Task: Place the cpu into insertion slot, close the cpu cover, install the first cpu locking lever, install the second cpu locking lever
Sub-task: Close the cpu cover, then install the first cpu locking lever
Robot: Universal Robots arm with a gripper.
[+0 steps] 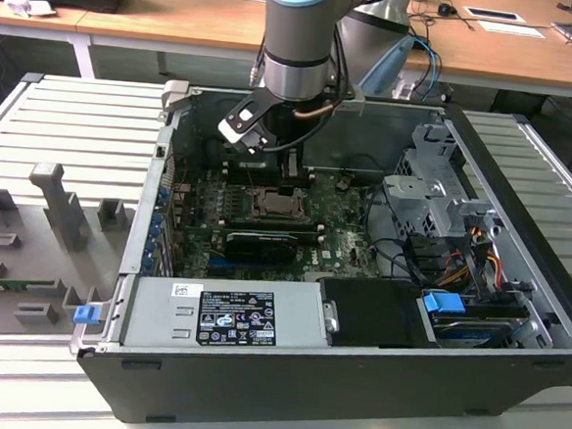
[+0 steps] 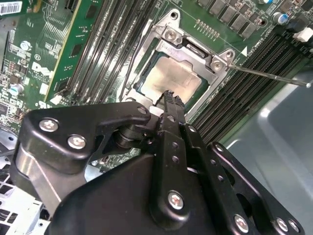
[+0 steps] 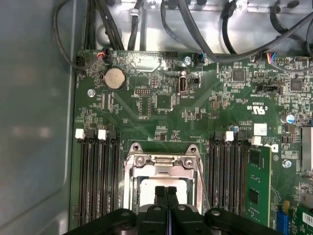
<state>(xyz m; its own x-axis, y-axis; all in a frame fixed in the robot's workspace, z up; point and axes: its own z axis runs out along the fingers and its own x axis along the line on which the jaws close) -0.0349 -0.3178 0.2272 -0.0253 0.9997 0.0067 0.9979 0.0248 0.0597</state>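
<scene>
The cpu (image 2: 172, 81) lies flat in the insertion slot (image 1: 279, 206), its pale metal face showing through the window of the cpu cover (image 2: 194, 50), which is folded down over it. My gripper (image 2: 167, 94) hovers just above the chip's edge, fingers pressed together with nothing between them; in the first wrist view the gripper (image 3: 166, 189) stands over the cpu (image 3: 146, 188) and the cover (image 3: 161, 161). One thin locking lever (image 2: 269, 76) sticks out sideways, away from the socket. The other lever (image 2: 135, 56) runs along the opposite side of the frame.
Black memory slots (image 3: 98, 181) flank the socket on both sides, and a green card (image 3: 257, 186) stands upright in one. Cables (image 3: 230, 49) cross the case wall above the board. A grey power supply (image 1: 225, 313) and a drive cage (image 1: 434, 200) crowd the case.
</scene>
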